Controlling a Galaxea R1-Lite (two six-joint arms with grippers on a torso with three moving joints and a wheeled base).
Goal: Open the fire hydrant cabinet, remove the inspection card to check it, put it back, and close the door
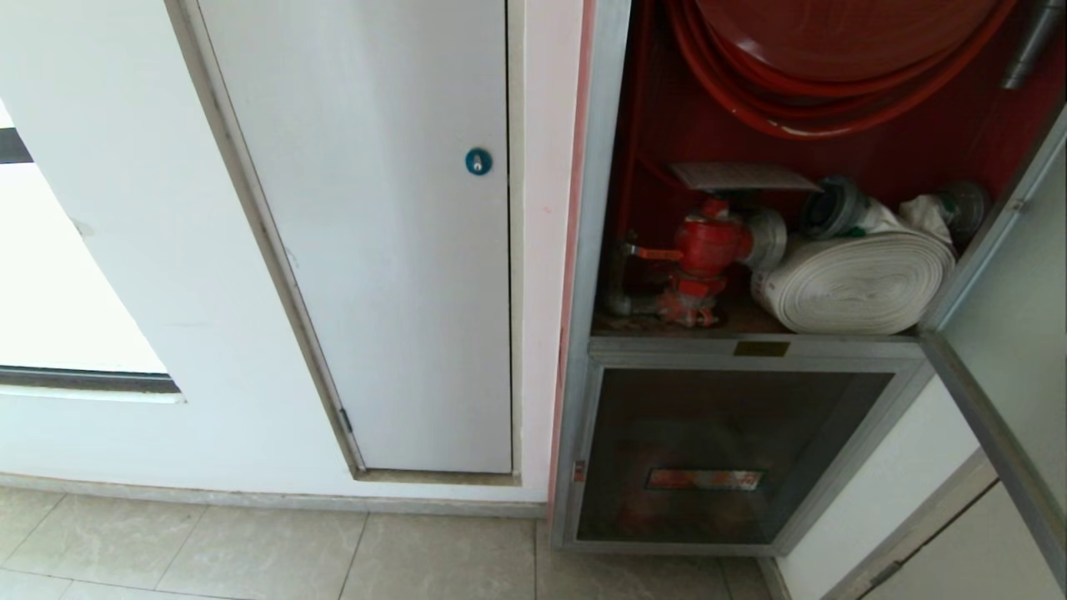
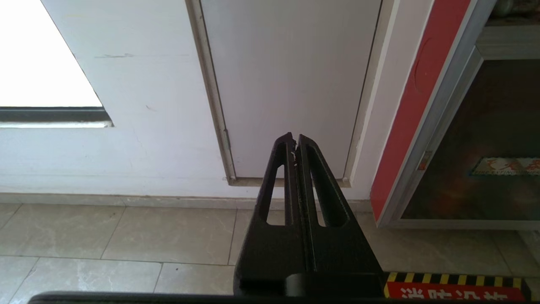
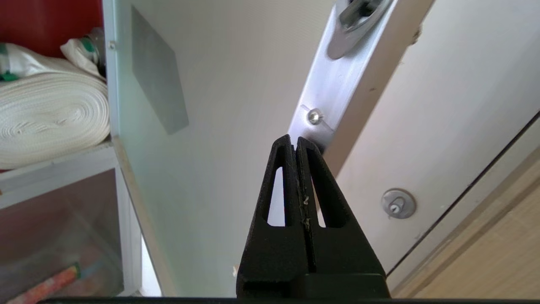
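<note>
Cabinet open, my fingers empty and pressed together.

Nearest, my right gripper is closed on nothing, tips just short of the swung-open door at its metal edge; my left gripper, also closed and empty, hangs low before the white panel. Farther in, the cabinet holds a red valve left, a rolled hose right, the card lying flat above the valve, and a reel cut off at the top. The lower glass compartment is too murky to read.

No text reads clearly: white characters on a red, hazard-striped label are cut off; the lower panel's sticker is blurred.
</note>
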